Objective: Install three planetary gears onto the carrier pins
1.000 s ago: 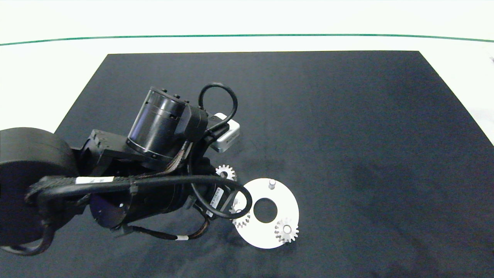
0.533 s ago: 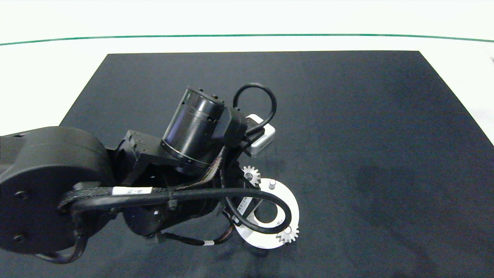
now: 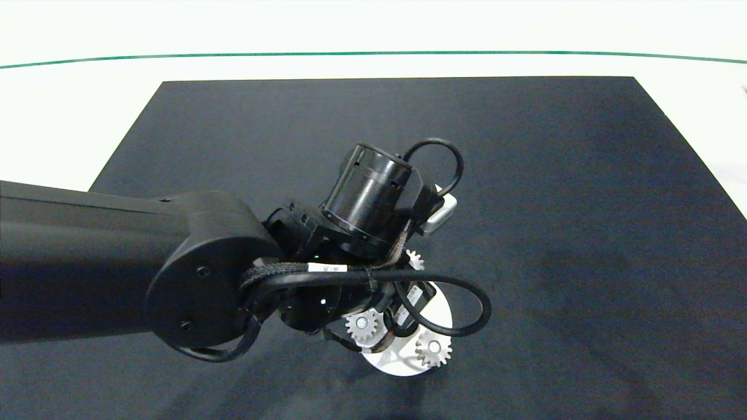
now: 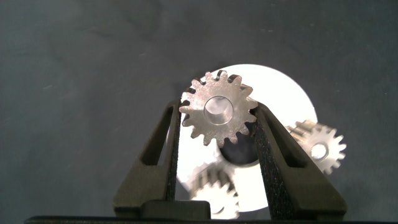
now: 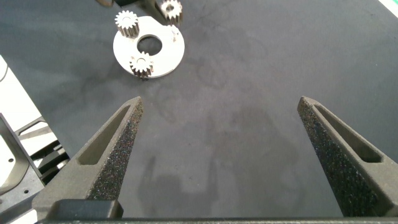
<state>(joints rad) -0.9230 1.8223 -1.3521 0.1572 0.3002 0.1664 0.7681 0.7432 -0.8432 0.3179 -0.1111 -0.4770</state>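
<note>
The left gripper (image 4: 217,124) is clamped on a gear (image 4: 218,114) above the white disc (image 4: 287,99); the right gripper (image 5: 219,137) stands wide apart, well away from the disc.

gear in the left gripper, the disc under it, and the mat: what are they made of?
Gear, held in the left gripper: looks like metal, matte silvery, with crisp teeth and a dull glint around the bore.
Disc: plain white, flat, smooth; painted metal or plastic, cannot tell.
Mat: dark, non-reflective sheet, faintly scuffed; probably rubber or foam.
Right gripper hangs open, away from the disc.
</note>
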